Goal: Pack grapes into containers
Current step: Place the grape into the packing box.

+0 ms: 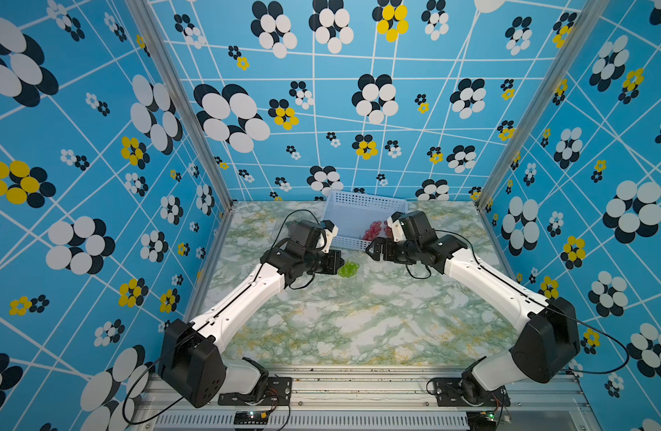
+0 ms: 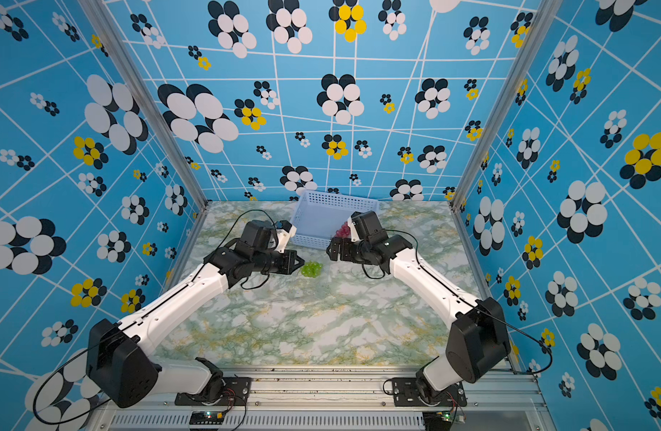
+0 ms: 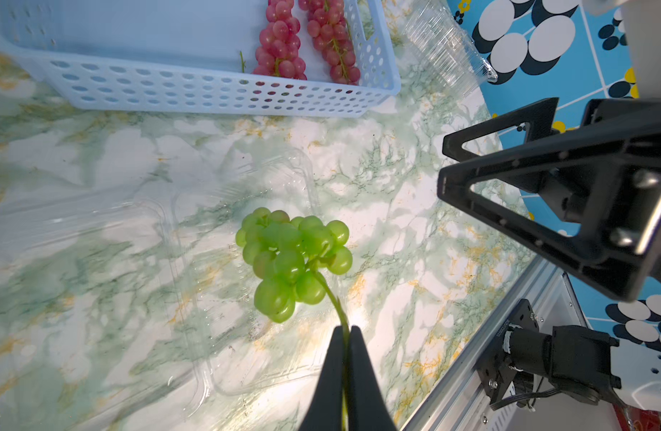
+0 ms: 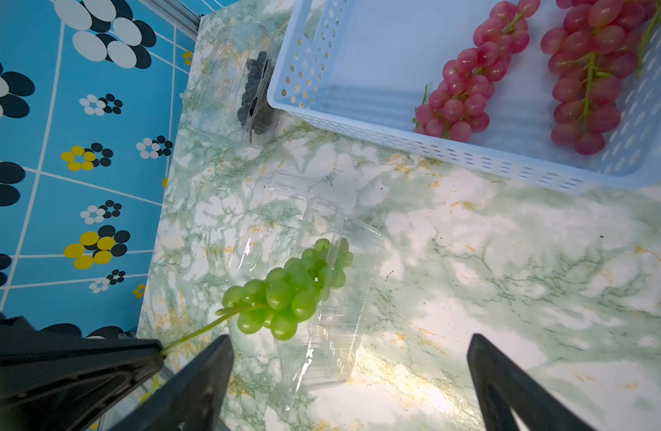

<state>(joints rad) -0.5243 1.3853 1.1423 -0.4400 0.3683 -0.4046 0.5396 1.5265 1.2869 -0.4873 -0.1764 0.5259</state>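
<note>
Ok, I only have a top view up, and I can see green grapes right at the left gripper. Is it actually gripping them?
Observer: Yes. The left wrist view shows the left gripper shut on the stem of the green bunch; its fingers touch no grape.
Operator: Any container under it? I see none.
Observer: An open clear clamshell lies on the table beneath the bunch, nearly invisible against the marble.
Operator: And the dark bunch?
Observer: The dark bunch appears to sit inside a second clamshell beside the blue basket.
</note>
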